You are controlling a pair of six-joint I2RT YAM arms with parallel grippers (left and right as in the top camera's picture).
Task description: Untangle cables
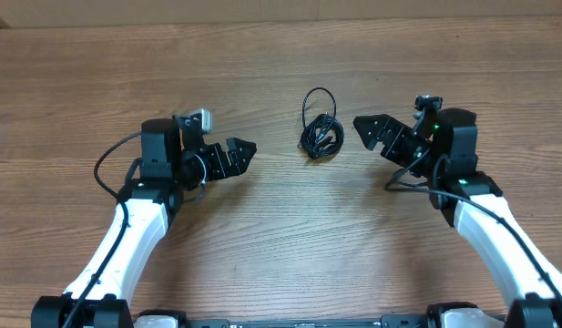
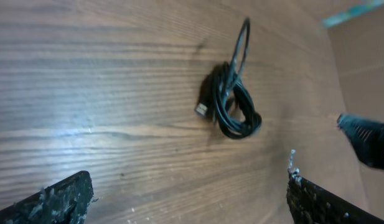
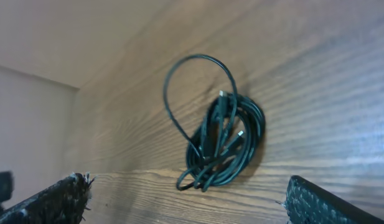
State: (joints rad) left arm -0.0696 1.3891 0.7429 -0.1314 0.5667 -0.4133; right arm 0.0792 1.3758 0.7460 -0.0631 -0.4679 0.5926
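Left hand (image 1: 246, 153) spread, cables (image 1: 321, 135) a tangled black coil, one loose loop

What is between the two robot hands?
The black cables, bunched in a small tangle, lie between the left hand and right hand, touching neither; the overhead view shows it.

cables (image 1: 321, 132) too small overhead to count (a dark clump), wrist-view jaws cropped below

The cables (image 2: 232, 109) lie in a knotted black bundle on the wooden table (image 2: 86, 74). One loop reaches out from the bundle, and a small plug (image 2: 202, 110) sits at its left. The left gripper (image 2: 188, 190) is spread wide, its fingers (image 2: 61, 199) clear of the bundle.
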